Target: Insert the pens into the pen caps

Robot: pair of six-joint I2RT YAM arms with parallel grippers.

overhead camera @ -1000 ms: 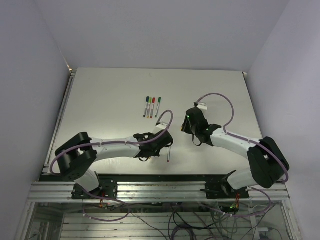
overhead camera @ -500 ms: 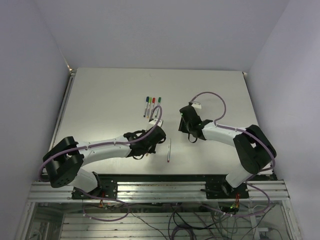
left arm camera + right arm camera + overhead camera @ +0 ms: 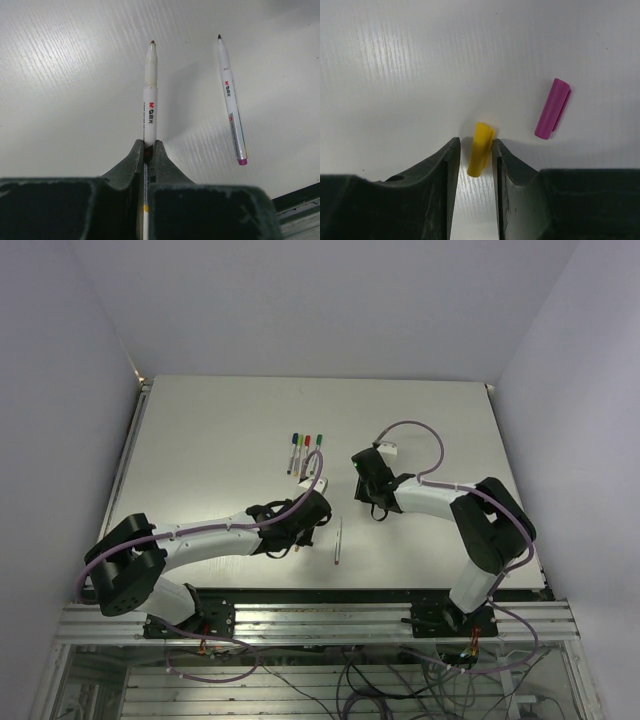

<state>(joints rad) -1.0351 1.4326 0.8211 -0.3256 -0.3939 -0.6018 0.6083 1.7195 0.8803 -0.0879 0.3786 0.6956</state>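
Left gripper (image 3: 150,146) clamped shut on a held pen (image 3: 150,95), long axis straight up the frame, tip toward the top edge, purple-ended pen (image 3: 231,100) lying on the table (image 3: 60,100) at right, nearly parallel, right gripper (image 3: 475,144) jaws part open astride the yellow cap (image 3: 481,150), cap lengthwise up the frame, perhaps touching one finger, purple cap (image 3: 552,108) apart at upper right, leaning right

Purple-ended pen (image 3: 230,102) read "M&G" + Chinese chars on barrel; smaller print below was illegible. Brown-tipped pen (image 3: 150,95) bore same "M&G" logo, lengthwise. No other txt legible.
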